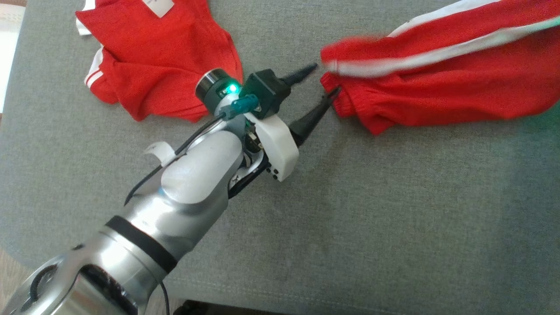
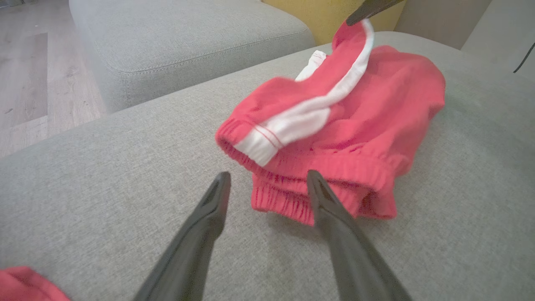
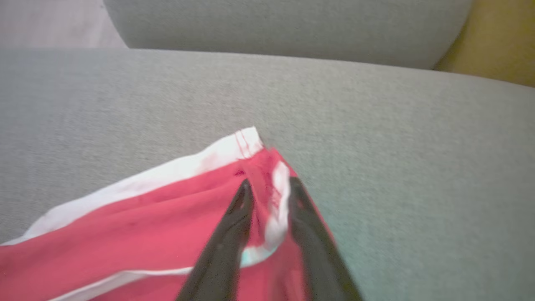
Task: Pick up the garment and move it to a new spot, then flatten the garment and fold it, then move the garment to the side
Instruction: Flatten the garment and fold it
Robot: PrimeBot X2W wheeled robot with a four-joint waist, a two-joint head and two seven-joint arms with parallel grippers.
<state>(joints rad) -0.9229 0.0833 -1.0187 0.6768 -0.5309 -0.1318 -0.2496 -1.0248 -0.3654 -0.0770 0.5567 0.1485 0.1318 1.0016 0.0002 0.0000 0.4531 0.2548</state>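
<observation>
Open left end effector (image 2: pixel 268 174) touches shorts (image 2: pixel 355 125); right end effector (image 3: pixel 271 183) releases them.

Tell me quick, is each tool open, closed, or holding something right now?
Left tool: open, holding nothing, at the red garment's elastic edge.
Right tool: half-open, releasing the red garment's striped edge.

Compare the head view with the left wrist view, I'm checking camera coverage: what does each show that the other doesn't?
Head view adds the left arm's pale forearm and the white label on a second red garment. Left wrist view adds wooden floor, a neighbouring cushion and the right gripper's fingers letting go of the striped red garment's edge. Both show the open left gripper at that garment's elastic hem on the grey cushion.
</observation>
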